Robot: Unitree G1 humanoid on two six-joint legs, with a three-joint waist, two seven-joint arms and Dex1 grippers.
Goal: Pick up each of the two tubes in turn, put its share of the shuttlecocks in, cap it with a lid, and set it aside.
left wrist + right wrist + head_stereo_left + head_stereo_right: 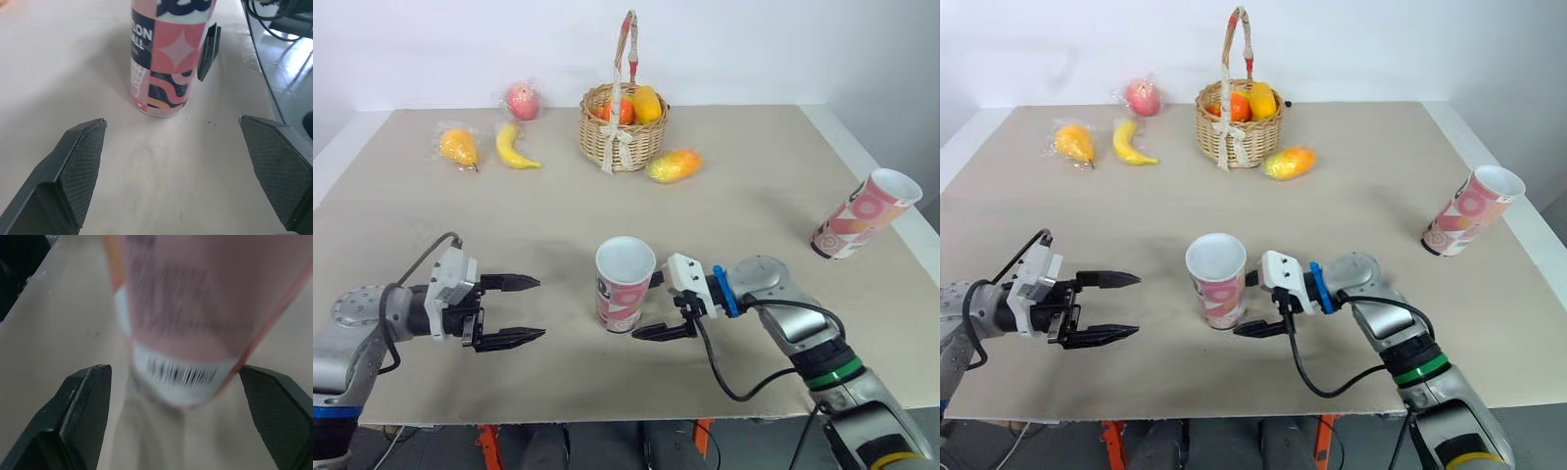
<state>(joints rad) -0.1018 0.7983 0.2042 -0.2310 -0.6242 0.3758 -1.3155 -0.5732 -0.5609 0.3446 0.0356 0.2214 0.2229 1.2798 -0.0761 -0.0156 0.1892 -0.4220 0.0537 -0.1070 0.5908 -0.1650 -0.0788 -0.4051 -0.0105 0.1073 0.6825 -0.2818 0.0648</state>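
Note:
A pink patterned tube (625,289) stands upright with its white mouth open, near the table's front middle. My right gripper (645,306) is open, with one finger on each side of the tube's lower half and gaps showing in the right wrist view (173,368). One right fingertip (208,51) shows behind the tube (166,58) in the left wrist view. My left gripper (514,310) hangs open and empty, a hand's width left of the tube and pointing at it. A second matching tube (864,213) stands upright near the right table edge.
A wicker basket (607,137) holding fruit stands at the back middle, with a bagged mango (674,164) beside it. A banana (514,147), a yellow fruit (458,147) and a red apple (521,100) lie at the back left. The table's front edge (607,416) runs just below both grippers.

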